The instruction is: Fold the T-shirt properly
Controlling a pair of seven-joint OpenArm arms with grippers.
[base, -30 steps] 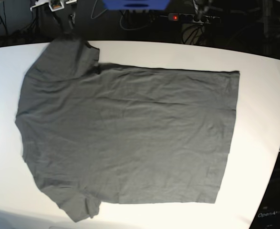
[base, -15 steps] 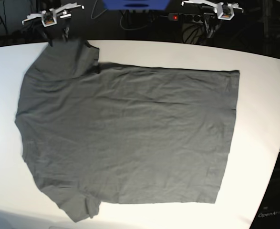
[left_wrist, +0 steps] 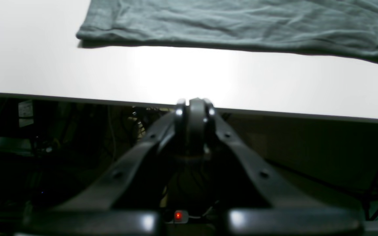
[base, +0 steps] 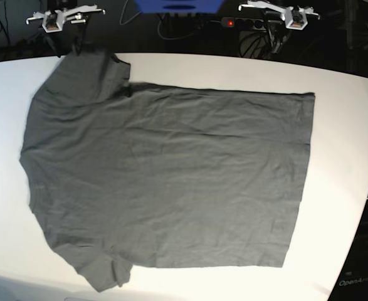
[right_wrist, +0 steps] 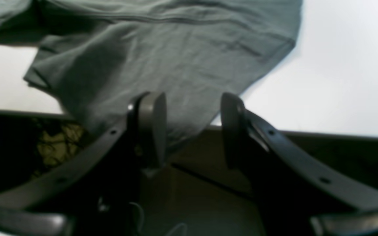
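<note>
Left wrist view: the left gripper (left_wrist: 194,108) is seen pressed together, holding nothing, poised at the edge of the surface (left_wrist: 189,75). The shirt (left_wrist: 241,23) lies ahead of it, well apart, a bare white strip between; one straight side edge runs across the view, its corner off to the left.

Right wrist view: the right gripper (right_wrist: 192,131) is spread, nothing between its jaws. A sleeve of the shirt (right_wrist: 162,62) lies just ahead and drapes over the surface's edge (right_wrist: 323,82), right up against the left jaw; contact cannot be told.

Base view: the shirt (base: 171,182) is laid flat and unfolded, long axis across the surface (base: 346,125), sleeves at the view's left, hem at its right. The right gripper (base: 77,45) is judged the nearer, beside the far sleeve; the left gripper (base: 275,44) is set back from the far edge.
</note>
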